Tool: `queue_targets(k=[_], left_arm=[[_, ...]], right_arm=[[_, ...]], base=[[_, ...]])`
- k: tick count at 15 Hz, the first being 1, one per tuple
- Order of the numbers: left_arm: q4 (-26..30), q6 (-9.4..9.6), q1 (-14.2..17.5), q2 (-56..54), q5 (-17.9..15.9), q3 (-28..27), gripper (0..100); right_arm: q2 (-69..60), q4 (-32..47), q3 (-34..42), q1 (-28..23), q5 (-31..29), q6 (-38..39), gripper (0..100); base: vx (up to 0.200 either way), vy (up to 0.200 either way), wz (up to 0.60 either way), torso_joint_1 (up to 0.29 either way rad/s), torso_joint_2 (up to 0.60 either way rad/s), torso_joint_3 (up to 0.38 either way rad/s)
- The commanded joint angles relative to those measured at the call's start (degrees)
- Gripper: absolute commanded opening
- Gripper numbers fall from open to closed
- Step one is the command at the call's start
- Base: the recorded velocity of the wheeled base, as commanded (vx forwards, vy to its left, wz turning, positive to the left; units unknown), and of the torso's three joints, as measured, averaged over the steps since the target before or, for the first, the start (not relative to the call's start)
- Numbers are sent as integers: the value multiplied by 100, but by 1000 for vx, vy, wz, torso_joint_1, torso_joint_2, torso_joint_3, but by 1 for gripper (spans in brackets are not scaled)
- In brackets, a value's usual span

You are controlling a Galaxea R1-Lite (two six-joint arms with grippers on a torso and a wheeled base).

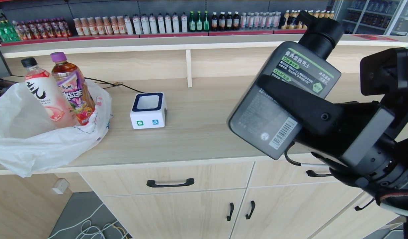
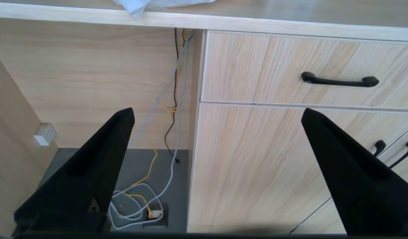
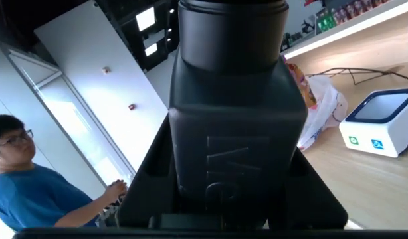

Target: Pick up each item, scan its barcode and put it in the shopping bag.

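Note:
My right gripper point(image 1: 300, 109) is shut on a dark grey shampoo bottle point(image 1: 277, 109) with a black cap, held tilted in the air above the counter's right front part. Its barcode label point(image 1: 283, 132) faces the head camera. The same bottle point(image 3: 234, 126) rises between the right fingers point(image 3: 151, 179). A white scanner box point(image 1: 148, 110) with a dark-rimmed window sits mid-counter, left of the bottle. The white shopping bag point(image 1: 41, 132) lies at the counter's left end with two drink bottles point(image 1: 62, 93) in it. My left gripper point(image 2: 217, 172) hangs open below the counter, facing the drawers.
A black cable point(image 1: 117, 85) runs behind the bag and scanner. A low shelf wall point(image 1: 189, 66) backs the wooden counter point(image 1: 197, 132). Drawers and doors with black handles point(image 1: 170, 183) are under it. Loose cables point(image 2: 147, 199) lie on the floor by the left gripper.

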Motion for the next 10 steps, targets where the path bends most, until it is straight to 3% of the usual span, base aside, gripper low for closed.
queue_targets(k=[1, 10], left_arm=[[0, -2, 1, -2, 0, 0, 100], [0, -2, 1, -2, 0, 0, 100]], right_arm=[[-10, -8, 70, 184, -4, 35, 0], [34, -8, 88, 281, 5, 18, 0]], base=[[0, 0, 0, 0, 0, 0], [0, 0, 0, 0, 0, 0]])
